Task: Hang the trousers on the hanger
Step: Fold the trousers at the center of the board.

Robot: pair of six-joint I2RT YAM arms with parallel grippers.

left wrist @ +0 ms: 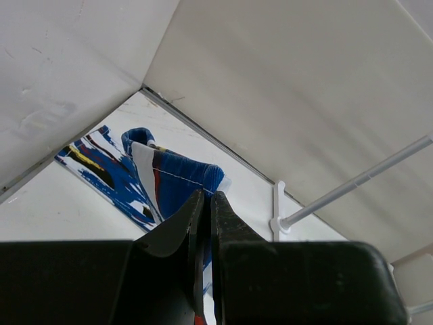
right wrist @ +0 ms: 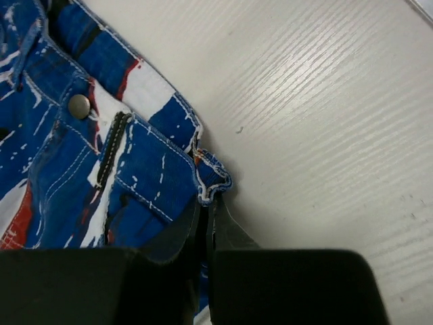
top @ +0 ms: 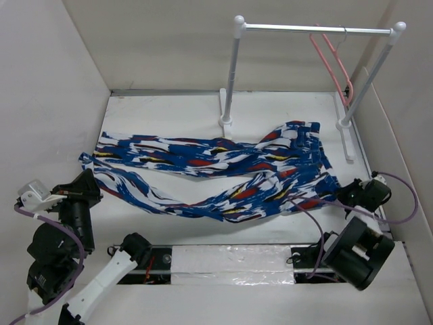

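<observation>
The blue splashed trousers (top: 216, 172) lie stretched across the table, waistband at the right, leg ends at the left. My left gripper (top: 90, 181) is shut on a leg end; in the left wrist view the jaws (left wrist: 206, 198) pinch the blue cloth (left wrist: 183, 177). My right gripper (top: 343, 191) is shut on the waistband corner; the right wrist view shows the jaws (right wrist: 205, 206) clamped on the hem (right wrist: 213, 177) beside the fly and button (right wrist: 79, 105). The pink hanger (top: 331, 64) hangs by its hook from the rail at the back right.
The rack with white posts and a silver rail (top: 314, 28) stands at the back right; its feet (top: 225, 122) rest on the table. White walls enclose the table on the left, back and right. A taped strip (top: 230, 261) runs along the near edge.
</observation>
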